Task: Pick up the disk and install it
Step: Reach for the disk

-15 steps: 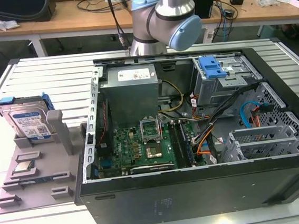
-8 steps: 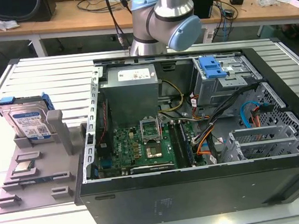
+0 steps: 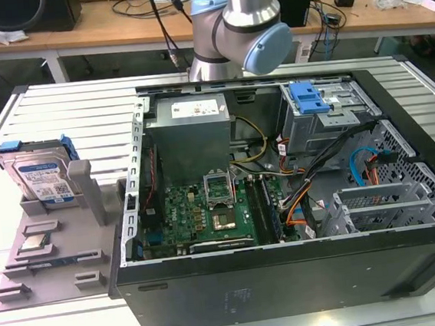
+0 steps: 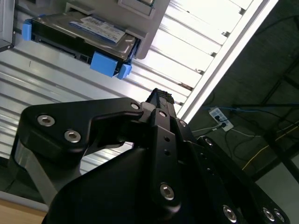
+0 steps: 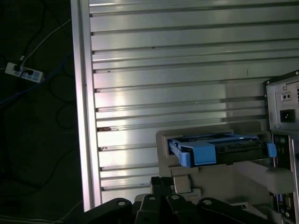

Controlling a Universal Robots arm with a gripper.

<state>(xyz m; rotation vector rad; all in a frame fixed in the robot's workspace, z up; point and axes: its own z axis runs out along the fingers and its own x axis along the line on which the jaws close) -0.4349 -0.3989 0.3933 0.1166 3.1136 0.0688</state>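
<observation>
Disk (image 3: 43, 176): we see a silver drive with a white-and-blue label, framed in bright blue plastic. It stands on edge in a grey holder (image 3: 60, 290) on the worktop (image 3: 66, 108), beside the open computer case (image 3: 290, 279). The end effector (image 4: 161, 98) seems closed, empty, apart from it.

Robot arm (image 3: 244, 22): a brushed silver tube set into rounded grey joint housings, each closed with a pale blue cap — smooth and slightly glossy. In the second wrist view the gripper (image 4: 161, 98) is matte black throughout. It is built of thick angular links and flat plates, one edged in grey, studded with round silver screw heads, and tipped with a dark ribbed pad.
</observation>
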